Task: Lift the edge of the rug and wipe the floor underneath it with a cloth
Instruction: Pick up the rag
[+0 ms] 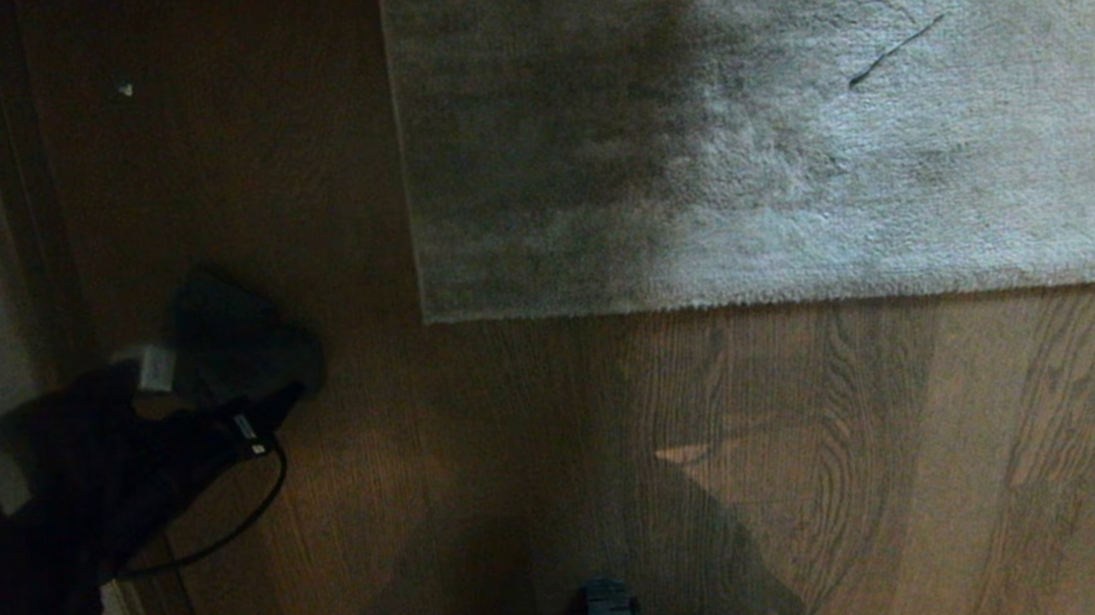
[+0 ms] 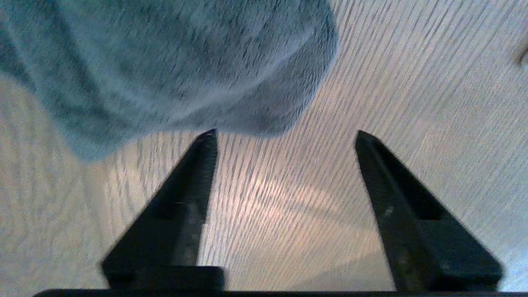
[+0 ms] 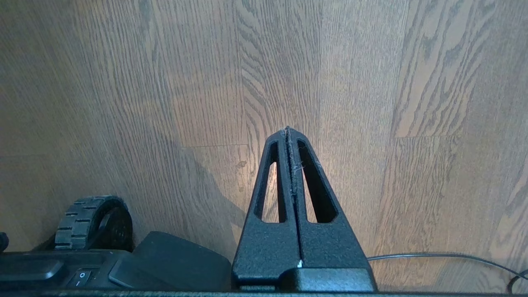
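Just one cloth (image 2: 177,66), one rug edge (image 1: 769,300)

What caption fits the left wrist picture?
Left gripper, jaws open, just off the grey cloth lying on the wood floor.

The floor (image 3: 165,82) is grained wood, the cloth (image 2: 173,62) soft fuzzy fabric, the rug edge (image 1: 741,294) short matt pile.

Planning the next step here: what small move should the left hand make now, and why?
Probably lower the left hand onto the cloth. Its fingers are spread, gripping nothing, and the cloth lies on the floor just past them. In the head view the rug edge lies flat.
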### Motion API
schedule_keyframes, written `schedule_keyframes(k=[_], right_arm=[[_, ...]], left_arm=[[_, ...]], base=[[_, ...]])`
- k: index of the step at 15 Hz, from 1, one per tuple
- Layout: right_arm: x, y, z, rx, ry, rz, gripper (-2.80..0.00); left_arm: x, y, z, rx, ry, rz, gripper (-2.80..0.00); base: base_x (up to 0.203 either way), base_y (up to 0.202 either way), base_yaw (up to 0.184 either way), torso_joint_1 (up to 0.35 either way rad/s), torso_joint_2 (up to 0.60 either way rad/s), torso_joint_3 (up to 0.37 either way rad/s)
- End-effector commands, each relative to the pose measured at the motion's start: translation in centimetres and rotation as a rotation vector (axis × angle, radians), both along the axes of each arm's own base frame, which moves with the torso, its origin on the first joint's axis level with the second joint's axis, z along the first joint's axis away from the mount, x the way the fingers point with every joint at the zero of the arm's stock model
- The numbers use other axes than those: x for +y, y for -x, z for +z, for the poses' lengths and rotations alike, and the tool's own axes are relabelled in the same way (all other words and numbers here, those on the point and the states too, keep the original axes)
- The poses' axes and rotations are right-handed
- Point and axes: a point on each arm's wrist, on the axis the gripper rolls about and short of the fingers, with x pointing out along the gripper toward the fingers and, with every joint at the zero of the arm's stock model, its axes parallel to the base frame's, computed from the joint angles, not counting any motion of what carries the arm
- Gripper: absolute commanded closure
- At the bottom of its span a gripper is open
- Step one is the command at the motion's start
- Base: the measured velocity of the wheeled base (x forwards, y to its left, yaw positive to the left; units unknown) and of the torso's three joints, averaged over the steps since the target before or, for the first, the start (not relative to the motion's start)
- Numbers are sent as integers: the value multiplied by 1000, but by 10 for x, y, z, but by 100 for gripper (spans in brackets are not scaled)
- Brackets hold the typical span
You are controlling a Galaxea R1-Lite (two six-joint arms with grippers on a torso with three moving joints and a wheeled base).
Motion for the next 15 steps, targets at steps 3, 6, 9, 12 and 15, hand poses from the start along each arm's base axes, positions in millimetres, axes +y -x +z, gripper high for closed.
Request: schedule_keyframes(k=[3,6,9,12,15], right_arm=[[0,0,0,1,0,-1,0],[0,0,0,0,0,-1,0],[0,0,0,0,0,-1,0],[0,0,0,-1,0,0,0],[0,0,0,-1,0,-1,0]], left_arm=[[0,-24,-2,-34,17,-6,-280],[5,-44,-1,-72,20,5,-280],[14,-60,6,-124,13,24,-280],[23,-68,14,-154,-1,19,-280],[30,-69,16,-167,-15,14,-280]], base=[[0,0,0,0,0,0],[0,0,0,0,0,0],[0,0,0,0,0,0],[0,0,0,0,0,0],[0,0,0,0,0,0]])
